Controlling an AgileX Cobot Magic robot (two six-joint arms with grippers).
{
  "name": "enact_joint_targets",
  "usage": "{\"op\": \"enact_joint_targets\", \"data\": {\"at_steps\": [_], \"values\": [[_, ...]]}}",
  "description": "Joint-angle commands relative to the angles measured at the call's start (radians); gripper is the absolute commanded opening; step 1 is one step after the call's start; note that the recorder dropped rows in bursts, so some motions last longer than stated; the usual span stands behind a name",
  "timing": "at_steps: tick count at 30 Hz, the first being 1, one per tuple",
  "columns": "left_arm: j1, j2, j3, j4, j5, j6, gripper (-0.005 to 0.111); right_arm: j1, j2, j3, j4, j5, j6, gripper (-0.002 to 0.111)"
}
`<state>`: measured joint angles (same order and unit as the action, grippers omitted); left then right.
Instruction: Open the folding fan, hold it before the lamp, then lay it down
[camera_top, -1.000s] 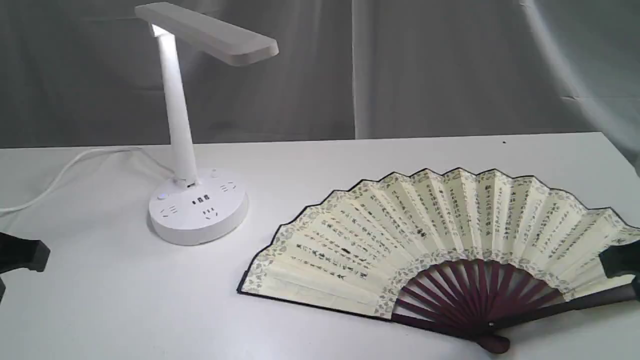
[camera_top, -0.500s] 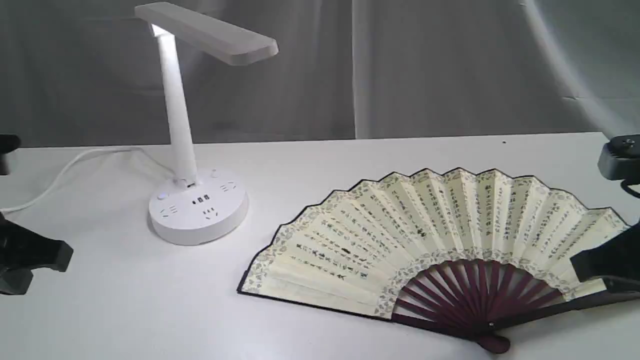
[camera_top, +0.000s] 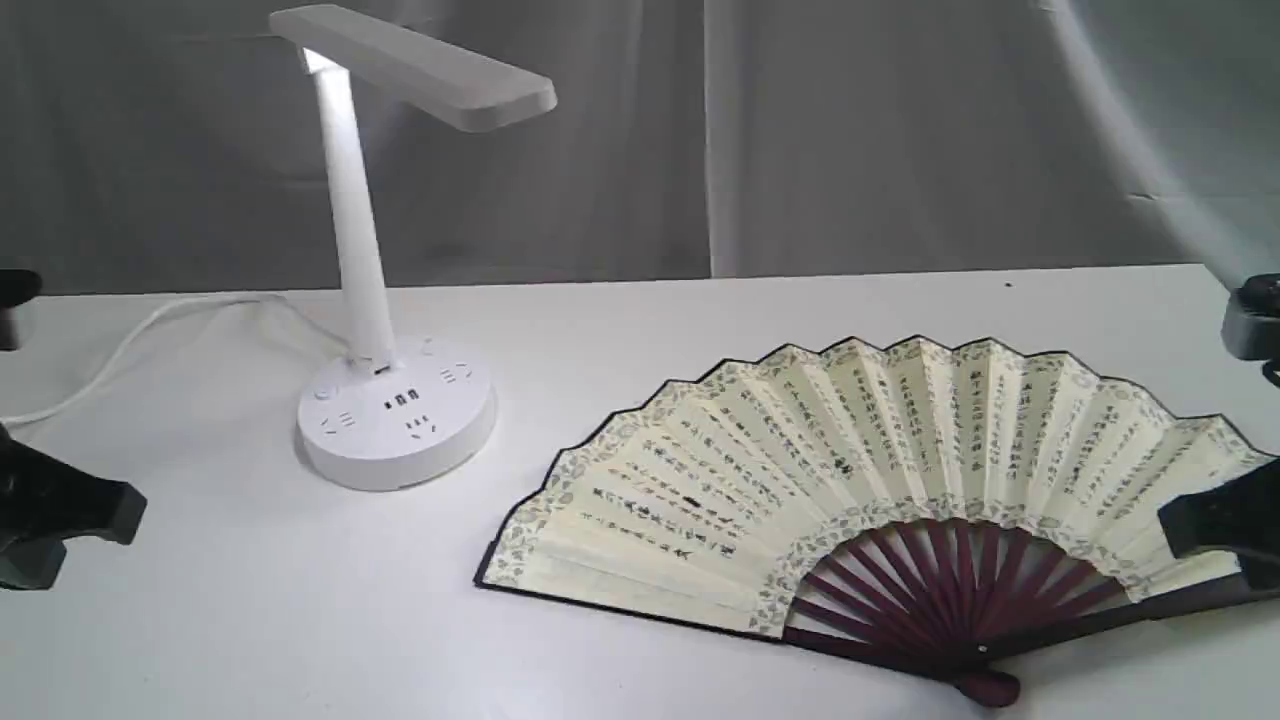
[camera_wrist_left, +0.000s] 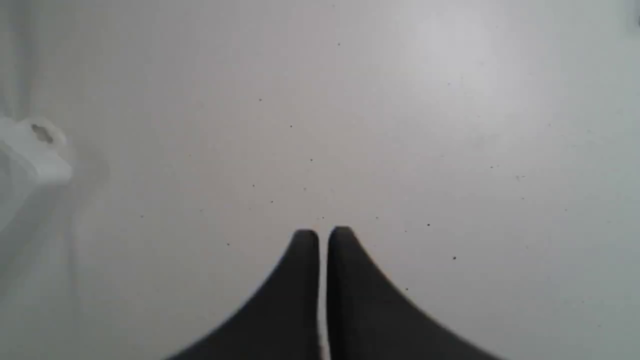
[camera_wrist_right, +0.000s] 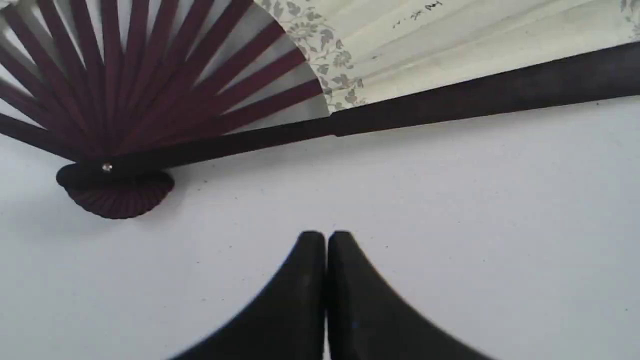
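Observation:
The folding fan (camera_top: 860, 480) lies spread open and flat on the white table, cream leaf with black calligraphy, maroon ribs meeting at the pivot (camera_top: 985, 685). In the right wrist view its ribs (camera_wrist_right: 150, 80) and dark guard (camera_wrist_right: 450, 107) lie beyond my right gripper (camera_wrist_right: 325, 237), which is shut and empty over bare table. In the exterior view that gripper (camera_top: 1215, 525) shows at the right edge, over the fan's right end. The lamp (camera_top: 385, 300) stands lit at the left. My left gripper (camera_wrist_left: 322, 235) is shut, empty, at the left edge (camera_top: 60, 520).
The lamp's white cord (camera_top: 150, 335) runs off to the left across the table (camera_top: 300, 620). A grey curtain (camera_top: 800, 140) hangs behind the table's back edge. A blurred white object (camera_wrist_left: 30, 155) shows in the left wrist view.
Both grippers came further into the exterior view from one second ago; since half a second ago the right one has drawn back slightly toward the right edge. The fan stays flat and still.

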<state>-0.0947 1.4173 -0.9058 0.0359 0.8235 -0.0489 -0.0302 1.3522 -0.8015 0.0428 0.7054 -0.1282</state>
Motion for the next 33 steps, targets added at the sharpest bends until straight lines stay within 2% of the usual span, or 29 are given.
{"op": "enact_joint_targets", "data": {"at_steps": [1,11,26,33], "values": [[-0.008,-0.015,-0.006,-0.003,-0.012,0.004,0.000,0.006,-0.009,-0.003,-0.013,0.007,0.009,0.000],[-0.008,-0.143,-0.004,-0.003,-0.005,0.004,0.000,0.006,-0.040,-0.003,-0.013,0.048,0.009,0.000],[-0.008,-0.488,-0.004,-0.048,0.052,0.000,0.000,0.006,-0.405,-0.003,-0.049,0.103,0.023,0.000],[-0.008,-0.667,-0.004,-0.048,0.037,-0.026,0.000,0.006,-0.552,-0.003,-0.049,0.132,0.030,0.000]]}}
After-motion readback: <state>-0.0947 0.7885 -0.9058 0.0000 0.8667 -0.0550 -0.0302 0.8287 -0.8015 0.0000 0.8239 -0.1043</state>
